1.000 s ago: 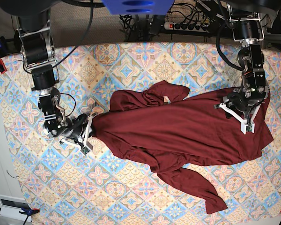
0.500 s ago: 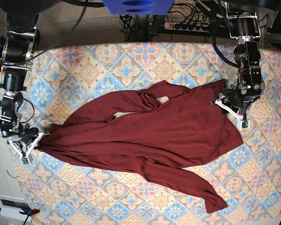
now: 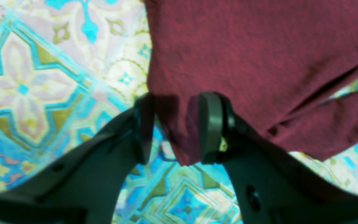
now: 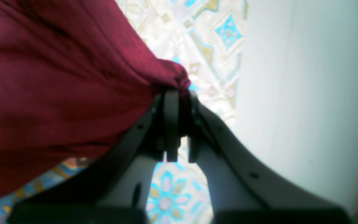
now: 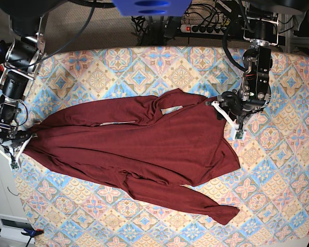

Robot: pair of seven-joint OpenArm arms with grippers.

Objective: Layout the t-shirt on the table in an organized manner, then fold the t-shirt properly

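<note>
The dark maroon t-shirt point(image 5: 144, 146) lies stretched across the patterned table point(image 5: 144, 67), from the left edge to right of the middle, with one long sleeve trailing towards the front right. My right gripper point(image 5: 19, 146) is at the table's left edge, shut on a bunched bit of the t-shirt point(image 4: 57, 77) that sits between its fingertips point(image 4: 171, 99). My left gripper point(image 5: 227, 121) hovers over the shirt's right side. In the left wrist view its jaws stand apart, and a loose corner of the t-shirt point(image 3: 259, 56) lies between the fingers point(image 3: 210, 127) on the table point(image 3: 42, 77).
A power strip point(image 5: 206, 28) and cables lie behind the table's back edge. Past the left edge is pale floor point(image 4: 306, 93), very near my right gripper. A white box point(image 5: 13, 226) sits at the front left corner.
My right gripper has dragged the shirt left to the table's edge and stretched it out. The shirt's right side slid left, and my left gripper moved left and slightly back.
</note>
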